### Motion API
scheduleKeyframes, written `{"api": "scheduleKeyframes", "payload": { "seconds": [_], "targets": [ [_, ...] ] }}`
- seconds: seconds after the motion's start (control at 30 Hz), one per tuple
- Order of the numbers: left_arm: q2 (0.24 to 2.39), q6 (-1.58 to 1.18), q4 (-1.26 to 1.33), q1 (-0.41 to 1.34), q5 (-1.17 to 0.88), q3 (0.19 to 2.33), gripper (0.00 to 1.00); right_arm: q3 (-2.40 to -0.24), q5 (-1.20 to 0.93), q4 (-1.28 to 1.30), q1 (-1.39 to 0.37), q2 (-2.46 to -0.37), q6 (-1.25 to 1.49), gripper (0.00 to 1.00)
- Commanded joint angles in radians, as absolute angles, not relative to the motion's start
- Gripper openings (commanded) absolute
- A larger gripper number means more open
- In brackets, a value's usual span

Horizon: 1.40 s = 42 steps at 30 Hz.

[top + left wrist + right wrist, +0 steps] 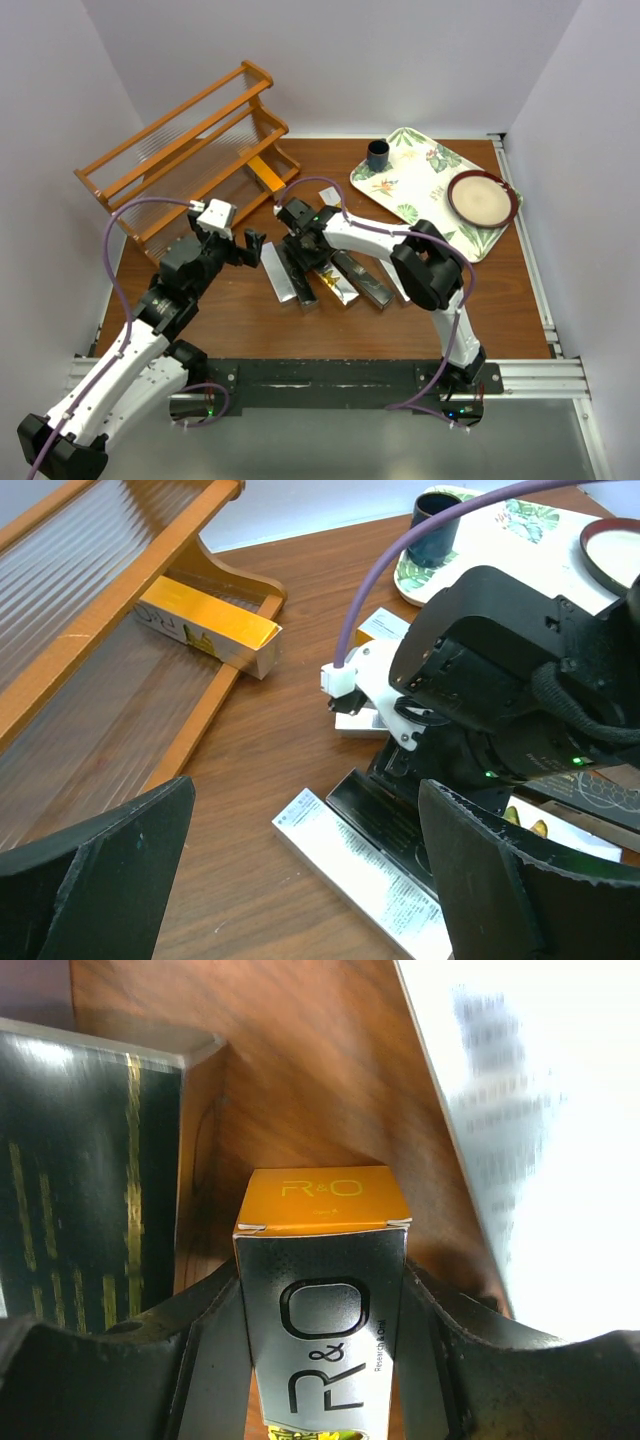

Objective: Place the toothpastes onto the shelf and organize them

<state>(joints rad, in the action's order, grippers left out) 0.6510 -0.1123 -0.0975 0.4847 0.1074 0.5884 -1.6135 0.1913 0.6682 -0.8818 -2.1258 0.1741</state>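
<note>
The orange-brown wooden shelf (180,150) stands at the back left, and one orange-gold toothpaste (263,170) (205,625) lies on its lowest tier. Several toothpastes lie side by side on the table, among them a silver one (277,272) (370,875) and a black one (300,282) (400,820). My right gripper (300,248) (322,1345) is down in this pile, shut on a silver carton with an orange end flap (322,1290). My left gripper (238,250) (310,880) hangs open just left of the pile, above the silver carton, holding nothing.
A floral white tray (425,185) sits at the back right, carrying a dark cup (377,153) (437,525) and a brown-rimmed bowl (483,198). In the right wrist view a black-and-gold carton (90,1180) and a white one (530,1140) flank the held carton. Walls close in on both sides.
</note>
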Motion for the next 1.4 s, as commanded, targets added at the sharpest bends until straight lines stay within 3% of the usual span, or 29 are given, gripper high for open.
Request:
{"api": "scheduleKeyframes", "payload": {
  "seconds": [0.0,0.2,0.43,0.57,0.87,1.37],
  "targets": [
    [0.644,-0.120,-0.055,0.479,0.075,0.569,1.00,-1.579,0.176,0.666,-0.885,-1.985,0.241,0.37],
    [0.635,-0.158,-0.015,0.479,0.032,0.552,1.00,-1.516,0.114,0.605,-0.836,-1.844,0.357,0.31],
    [0.715,-0.290,0.069,0.511,0.005,0.572,1.00,-1.330,0.002,0.379,-0.718,-1.625,0.526,0.30],
    [0.753,-0.342,0.162,0.606,0.024,0.552,1.00,-1.211,0.002,0.253,-0.661,-1.484,0.664,0.30],
    [0.922,-0.333,0.302,0.905,0.277,0.603,1.00,-0.947,0.008,0.028,-0.560,-1.273,1.009,0.29],
    [1.198,-0.416,0.318,1.170,0.471,0.741,1.00,-0.836,0.009,-0.034,-0.529,-1.149,1.095,0.29]
  ]
}}
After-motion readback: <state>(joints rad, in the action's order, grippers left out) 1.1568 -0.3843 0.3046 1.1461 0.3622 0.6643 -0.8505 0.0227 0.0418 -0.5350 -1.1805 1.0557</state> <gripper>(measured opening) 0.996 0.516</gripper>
